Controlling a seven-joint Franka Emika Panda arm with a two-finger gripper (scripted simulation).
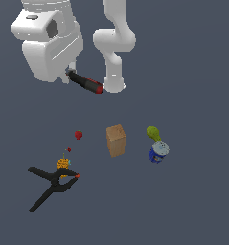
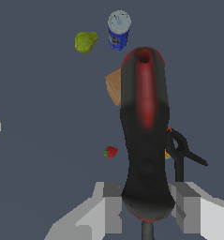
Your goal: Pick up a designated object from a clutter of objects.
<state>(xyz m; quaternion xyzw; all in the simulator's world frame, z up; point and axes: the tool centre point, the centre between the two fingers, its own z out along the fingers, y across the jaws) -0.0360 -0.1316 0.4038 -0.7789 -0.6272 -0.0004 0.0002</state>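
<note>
The screwdriver (image 1: pixel 87 83), black handle with red tip, hangs high above the floor, held at the underside of the white arm head in the exterior view. In the wrist view its handle (image 2: pixel 145 136) fills the middle, with my gripper (image 2: pixel 146 208) shut on it, a grey finger (image 2: pixel 111 206) on each side and the thin shaft poking out behind. Far below lie the brown box (image 1: pixel 116 140), green pear (image 1: pixel 153 132), blue can (image 1: pixel 158 151), strawberry (image 1: pixel 78 135), black clamp (image 1: pixel 51 184) and small orange object (image 1: pixel 62 164).
The arm's white base column (image 1: pixel 114 72) stands at the back, to the exterior view's right of the held screwdriver. A tiny red speck (image 1: pixel 69 150) lies between strawberry and orange object. The clamp's orange tips (image 1: pixel 76 175) point toward the box.
</note>
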